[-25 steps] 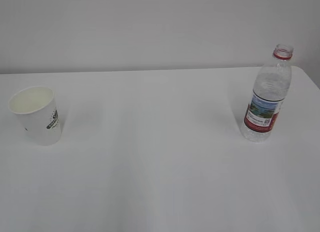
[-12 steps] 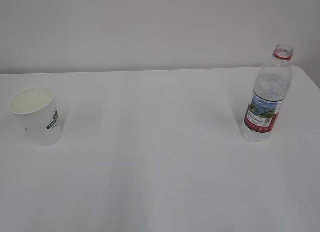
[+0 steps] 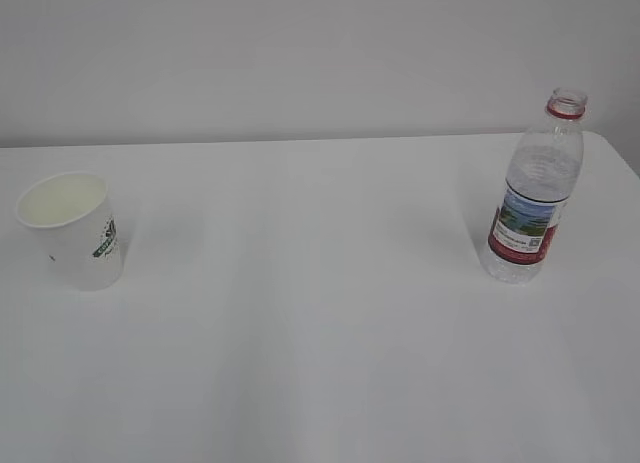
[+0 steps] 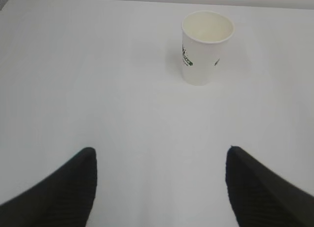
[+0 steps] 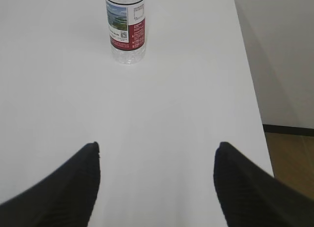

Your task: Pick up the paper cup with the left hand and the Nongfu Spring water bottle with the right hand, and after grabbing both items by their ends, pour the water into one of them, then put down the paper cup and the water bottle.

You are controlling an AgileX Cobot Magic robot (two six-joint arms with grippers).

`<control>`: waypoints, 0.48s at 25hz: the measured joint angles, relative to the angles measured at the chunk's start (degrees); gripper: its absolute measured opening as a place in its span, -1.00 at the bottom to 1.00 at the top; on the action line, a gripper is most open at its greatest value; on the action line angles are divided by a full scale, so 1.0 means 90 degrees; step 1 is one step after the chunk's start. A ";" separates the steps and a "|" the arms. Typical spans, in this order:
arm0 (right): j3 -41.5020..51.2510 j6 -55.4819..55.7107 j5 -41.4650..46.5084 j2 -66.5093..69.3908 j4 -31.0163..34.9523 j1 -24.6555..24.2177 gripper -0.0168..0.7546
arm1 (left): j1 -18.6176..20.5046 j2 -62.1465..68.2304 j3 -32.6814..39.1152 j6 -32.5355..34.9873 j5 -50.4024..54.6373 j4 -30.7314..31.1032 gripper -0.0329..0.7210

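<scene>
The white paper cup [image 3: 70, 230] stands upright at the left of the white table, empty, its logo facing right; the left wrist view has the paper cup [image 4: 206, 48] well ahead and slightly right. The Nongfu Spring water bottle [image 3: 533, 193] stands upright at the right, uncapped, with clear water inside; in the right wrist view the water bottle [image 5: 126, 26] is far ahead and left of centre, its top cut off. My left gripper [image 4: 160, 151] is open over bare table. My right gripper [image 5: 157, 146] is open too, holding nothing. Neither arm shows in the exterior view.
The white table [image 3: 320, 313] runs back to a plain pale wall. Its right edge [image 5: 252, 94] drops to a brown floor beside the wall, seen in the right wrist view.
</scene>
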 joint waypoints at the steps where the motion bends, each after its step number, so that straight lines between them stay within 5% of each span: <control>1: 0.0000 0.0000 0.0000 0.0000 0.0000 0.0000 0.47 | 0.0000 0.0000 0.0000 0.0000 0.0000 0.0000 0.64; 12: 0.0000 0.0000 0.0000 0.0000 0.0000 0.0000 0.47 | 0.0000 0.0000 0.0000 0.0000 0.0000 -0.0156 0.64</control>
